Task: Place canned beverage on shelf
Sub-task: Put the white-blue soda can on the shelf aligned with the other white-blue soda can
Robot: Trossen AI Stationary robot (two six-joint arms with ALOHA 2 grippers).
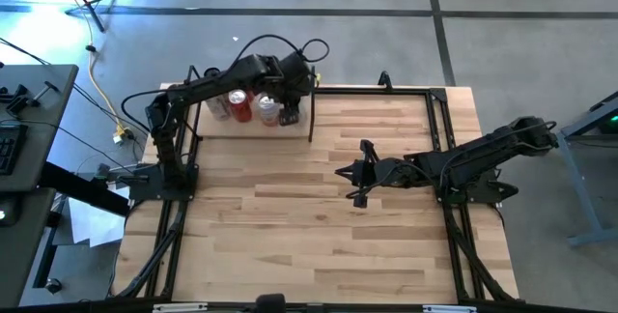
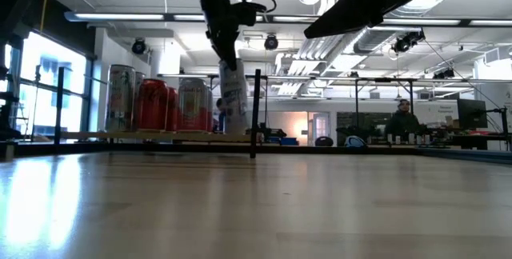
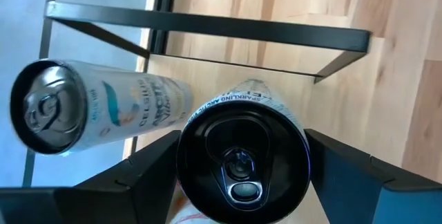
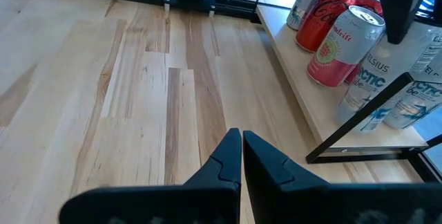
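Closest to the lens, a black can top with its pull tab sits between the left claw's [image 3: 242, 182] fingers, which are opening at the sides of the white can [image 1: 289, 110]. That can stands on the shelf [image 1: 253, 129] at its right end, just beside the black upright frame [image 1: 311, 115], with the other cans [image 1: 239, 106], red and silver, packed close on its left.

My worry is the release: if the fingers spread wide or the arm drifts sideways while lifting, it could knock the neighbouring silver can or tip the white one against the frame, since there is little room either side.

Over on the right, the right claw [image 1: 358, 171] waits above the middle of the bench [image 1: 290, 236], fingers pressed together and holding nothing.

Pale wood planks cover the bench. Beyond it the room is an open workshop with ceiling lights, desks, and a person [image 2: 402, 120] far back.
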